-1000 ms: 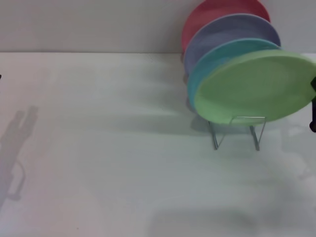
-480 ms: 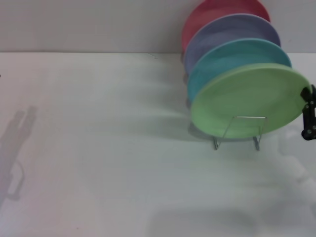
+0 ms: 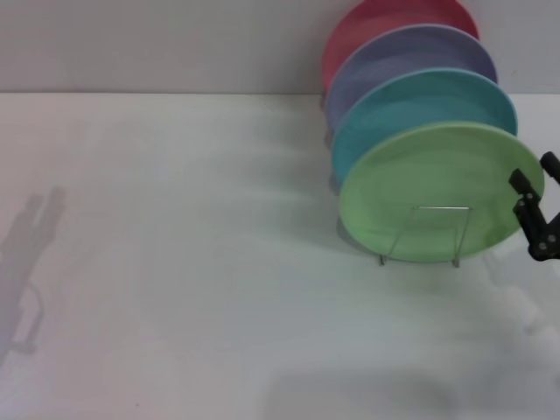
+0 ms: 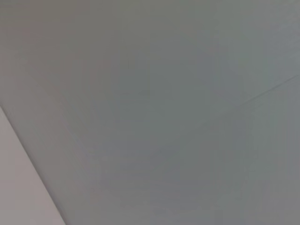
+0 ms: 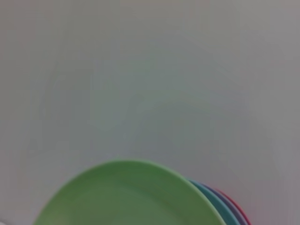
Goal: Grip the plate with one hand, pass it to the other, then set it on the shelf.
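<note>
The light green plate (image 3: 429, 188) stands tilted in the front slot of the silver wire shelf (image 3: 435, 210), in front of the other plates. It also shows in the right wrist view (image 5: 126, 197). My right gripper (image 3: 535, 171) is at the plate's right rim, with its black fingers spread on either side of the rim; it is open. My left gripper is out of view; only its shadow lies on the table at the far left.
A turquoise plate (image 3: 411, 96), a lavender plate (image 3: 402, 52) and a red plate (image 3: 367, 22) stand in the rack behind the green one. The white table (image 3: 175, 262) stretches left and forward of the rack. A wall runs along the back.
The green plate has come down and settled into the rack's front slot. My right gripper has opened at its right rim and moved slightly down.
</note>
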Controlling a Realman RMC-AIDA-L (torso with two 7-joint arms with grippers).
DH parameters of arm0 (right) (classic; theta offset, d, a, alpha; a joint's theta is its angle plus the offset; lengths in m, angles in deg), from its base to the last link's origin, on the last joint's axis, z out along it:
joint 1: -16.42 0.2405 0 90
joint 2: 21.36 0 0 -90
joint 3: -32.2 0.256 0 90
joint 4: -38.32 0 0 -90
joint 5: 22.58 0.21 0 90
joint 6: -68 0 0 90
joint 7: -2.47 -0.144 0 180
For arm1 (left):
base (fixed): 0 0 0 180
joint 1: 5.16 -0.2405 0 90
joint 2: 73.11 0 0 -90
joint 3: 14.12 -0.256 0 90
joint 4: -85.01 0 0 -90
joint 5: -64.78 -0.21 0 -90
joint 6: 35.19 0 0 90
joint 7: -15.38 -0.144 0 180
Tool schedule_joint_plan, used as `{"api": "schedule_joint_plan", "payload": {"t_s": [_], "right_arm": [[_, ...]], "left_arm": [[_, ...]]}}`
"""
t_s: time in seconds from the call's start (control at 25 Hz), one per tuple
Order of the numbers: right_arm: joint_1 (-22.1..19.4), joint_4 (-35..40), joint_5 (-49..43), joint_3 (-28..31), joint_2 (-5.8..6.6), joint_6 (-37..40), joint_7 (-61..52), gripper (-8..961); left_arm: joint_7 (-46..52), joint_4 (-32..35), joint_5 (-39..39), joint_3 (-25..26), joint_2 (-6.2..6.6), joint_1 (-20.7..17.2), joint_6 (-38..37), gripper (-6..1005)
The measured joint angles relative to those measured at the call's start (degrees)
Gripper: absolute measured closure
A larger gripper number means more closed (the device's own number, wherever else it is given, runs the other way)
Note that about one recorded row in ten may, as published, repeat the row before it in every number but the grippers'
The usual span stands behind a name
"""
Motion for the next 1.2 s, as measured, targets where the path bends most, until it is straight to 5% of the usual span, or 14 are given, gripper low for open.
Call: {"api": "schedule_joint_plan", "payload": {"t_s": [0.28, 0.44, 0.6, 0.92, 1.2], "right_arm": [[-2.04, 1.78, 0.69, 2.78, 0.15, 12.81, -11.38, 633], [-3.42, 1.58, 0.77, 12.94, 0.12, 22.45, -19.9, 613], [-3.01, 1.49, 0.79, 18.91, 0.19, 23.86, -24.67, 614], [0.88, 4.12, 0.87, 25.49, 1.21, 20.13, -30.13, 597], [1.7, 3.13, 0.95, 36.52, 0.35, 13.91, -29.94, 327]], "left_arm": [[0.18, -0.27, 0.0, 0.0, 0.01, 0.03, -0.49, 323], [-3.44, -0.37, 0.07, 0.0, 0.05, 0.03, -2.49, 323], [-8.02, -0.15, 0.02, 0.0, 0.0, 0.03, -4.71, 323], [-38.39, 0.31, -0.01, -0.49, -0.29, 0.18, -11.63, 322], [-56.32, 0.63, -0.51, 0.04, -0.24, 1.18, -10.66, 322]]}}
